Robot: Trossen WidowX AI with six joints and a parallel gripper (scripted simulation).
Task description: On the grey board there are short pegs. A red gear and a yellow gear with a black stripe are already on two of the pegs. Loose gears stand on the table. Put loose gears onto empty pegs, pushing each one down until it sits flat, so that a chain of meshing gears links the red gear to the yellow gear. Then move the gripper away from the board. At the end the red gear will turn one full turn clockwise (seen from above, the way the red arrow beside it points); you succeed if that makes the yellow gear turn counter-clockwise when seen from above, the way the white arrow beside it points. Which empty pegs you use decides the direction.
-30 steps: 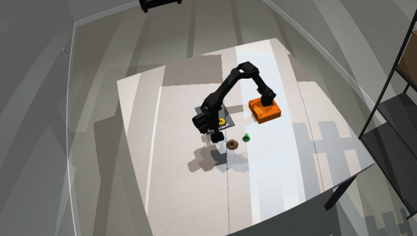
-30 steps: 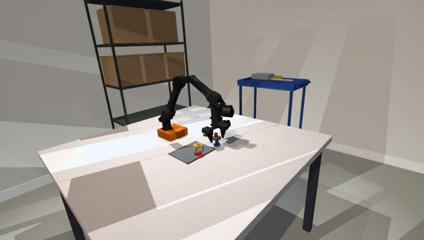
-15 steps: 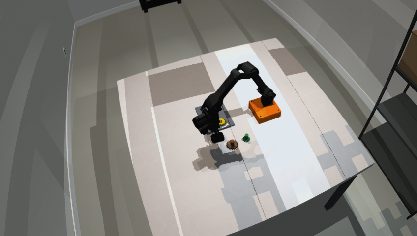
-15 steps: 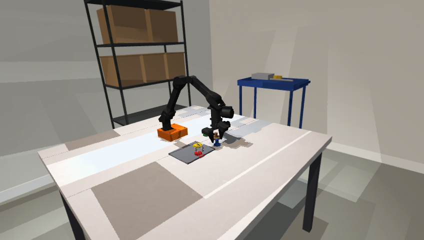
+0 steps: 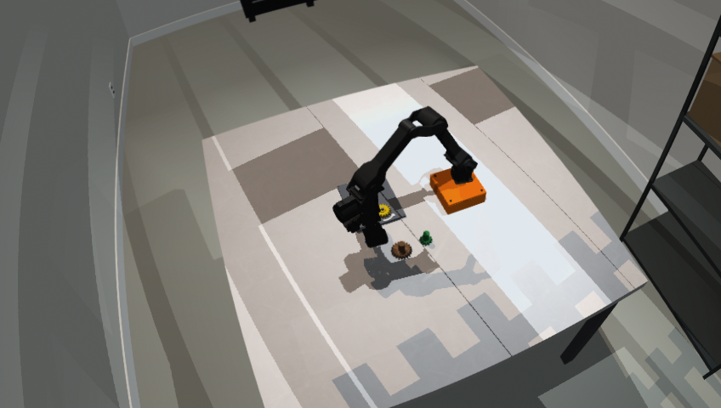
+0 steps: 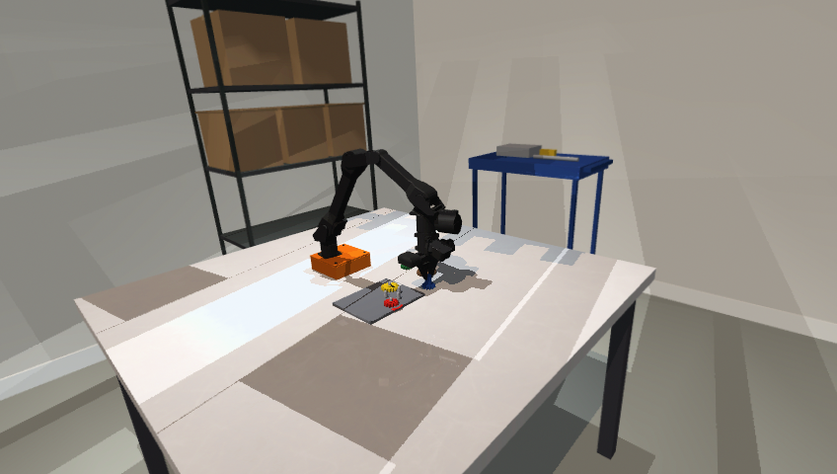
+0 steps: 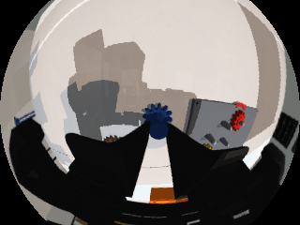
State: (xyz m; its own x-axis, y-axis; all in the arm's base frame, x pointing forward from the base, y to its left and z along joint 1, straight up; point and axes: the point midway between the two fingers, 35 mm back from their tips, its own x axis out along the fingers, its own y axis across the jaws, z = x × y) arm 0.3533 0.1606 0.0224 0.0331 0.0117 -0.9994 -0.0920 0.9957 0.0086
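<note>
while the fingers of my tool (image 5: 376, 238) (image 6: 428, 276) (image 7: 159, 127) are brought together on the upright handle of the blue gear (image 6: 428, 284) (image 7: 158, 112), the arm (image 5: 392, 151) (image 6: 405, 176) reaches out from its orange base (image 5: 450, 203) (image 6: 359, 259) (image 7: 161, 193) and points the tool down. tool state: clamped on the blue gear, one fingertip on each side of the handle. the toothed disc sits below the fingertips, at the surface of the table (image 5: 313, 313) (image 6: 293, 363) (image 7: 187, 42); i cannot tell whether it bears on that surface or is slightly raised.

position of the blue gear: off the grey board (image 5: 397, 203) (image 6: 360, 308) (image 7: 244, 136), near one of its edges and apart from it. in the top view, my tool hides this gear.

remaining loose gears: the brown gear (image 5: 401, 250) (image 6: 419, 272) (image 7: 112, 139) stands upright on the table near my tool, with its handle up. the green gear (image 5: 426, 237) (image 6: 405, 267), a smaller part, stands beyond the brown one, also handle up. both are apart from the board.

board fittings: the red gear (image 6: 390, 302) (image 7: 237, 120) and the yellow gear (image 5: 384, 209) (image 6: 389, 286) (image 7: 207, 146) are seated on the board and do not touch each other. bare grey pegs (image 7: 225, 125) stand between them. the red arrow (image 6: 398, 307) (image 7: 241, 106) lies beside the red gear; the white arrow (image 5: 393, 214) lies beside the yellow gear.
</note>
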